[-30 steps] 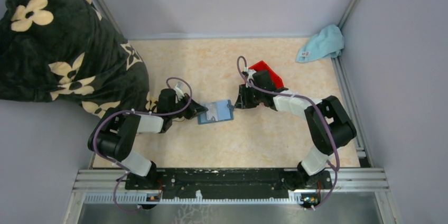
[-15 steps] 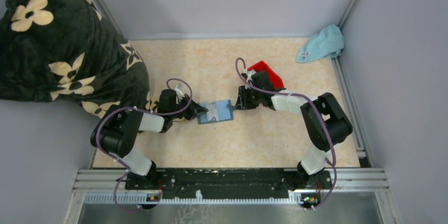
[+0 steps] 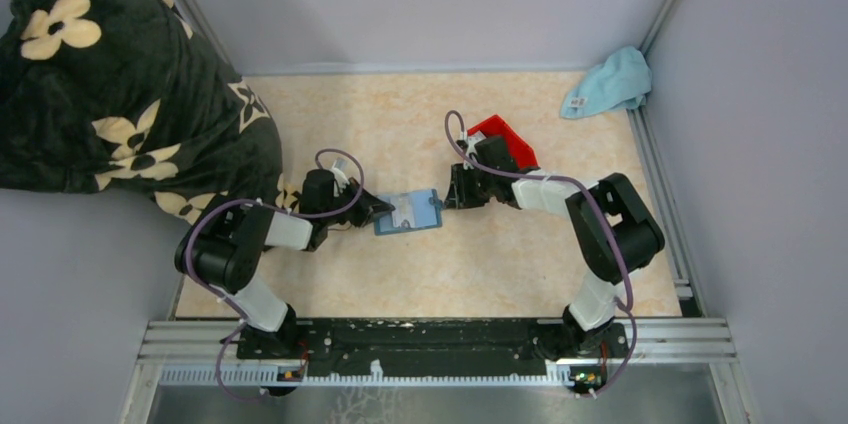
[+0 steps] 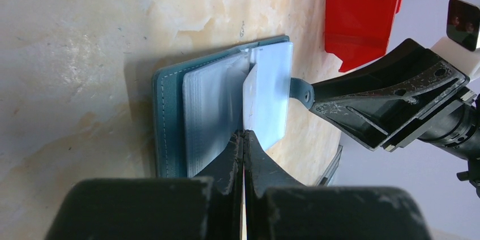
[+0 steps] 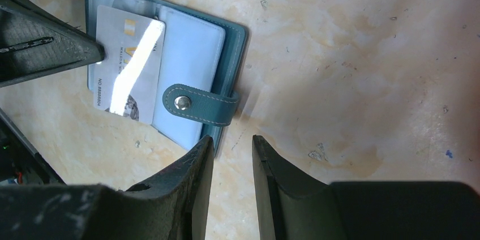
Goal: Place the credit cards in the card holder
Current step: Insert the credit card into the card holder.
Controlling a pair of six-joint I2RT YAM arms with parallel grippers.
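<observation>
Here the left gripper point(image 4: 244, 135) pinches a credit card point(image 5: 127, 64) by one long edge, over the open card holder point(image 5: 192, 59) at the table's point(image 3: 400, 114) middle. The card's long axis runs parallel to the holder's edge at the strap point(image 5: 201, 104), where the right gripper point(image 5: 232, 144) hovers, narrowly parted and empty.

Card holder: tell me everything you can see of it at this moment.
The card holder is a teal, leather-look wallet with stitched edges, lying open and flat on the beige table. Clear plastic sleeves fill its inside; a strap with a metal snap lies across one edge. A silver card, pinched by the shut left gripper, lies over the sleeves. The right gripper hovers, jaws parted, by the strap side; contact is unclear.
</observation>
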